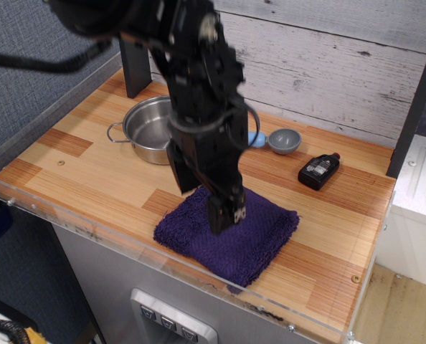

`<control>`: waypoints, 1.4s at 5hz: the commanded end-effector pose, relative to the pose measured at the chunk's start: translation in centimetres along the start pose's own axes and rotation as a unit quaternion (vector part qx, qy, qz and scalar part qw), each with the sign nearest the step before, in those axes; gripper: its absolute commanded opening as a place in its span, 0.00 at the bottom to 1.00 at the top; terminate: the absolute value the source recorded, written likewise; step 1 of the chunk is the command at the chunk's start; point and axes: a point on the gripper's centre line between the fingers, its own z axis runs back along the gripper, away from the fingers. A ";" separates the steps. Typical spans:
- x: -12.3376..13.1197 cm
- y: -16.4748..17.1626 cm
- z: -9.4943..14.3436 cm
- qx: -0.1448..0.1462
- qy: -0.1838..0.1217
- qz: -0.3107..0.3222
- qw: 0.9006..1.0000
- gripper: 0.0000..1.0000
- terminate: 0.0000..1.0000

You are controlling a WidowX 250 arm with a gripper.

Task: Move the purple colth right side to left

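The purple cloth (pixel 263 240) is a dark purple folded terry square lying on the wooden table (pixel 77 168) toward the front right, near the front edge. My gripper (pixel 226 218) is black and hangs directly over the middle of the cloth, its tips a little above the fabric. The arm hides the cloth's far left part. The fingers are open.
A steel pot (pixel 145 129) stands at the back left, partly behind the arm. A blue and grey scoop (pixel 281 140) and a small black bottle (pixel 318 170) lie at the back right. A clear acrylic rim (pixel 91 229) runs along the table's front edge.
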 end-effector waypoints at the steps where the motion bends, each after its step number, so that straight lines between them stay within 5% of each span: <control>1: -0.6 0.0 -1.4 0.003 -0.003 -0.003 1.000 1.00 0.00; 4: -1.5 0.3 -3.1 -0.010 -0.021 0.022 1.000 1.00 0.00; 7: -3.2 3.0 -2.6 0.021 -0.005 0.056 0.998 1.00 0.00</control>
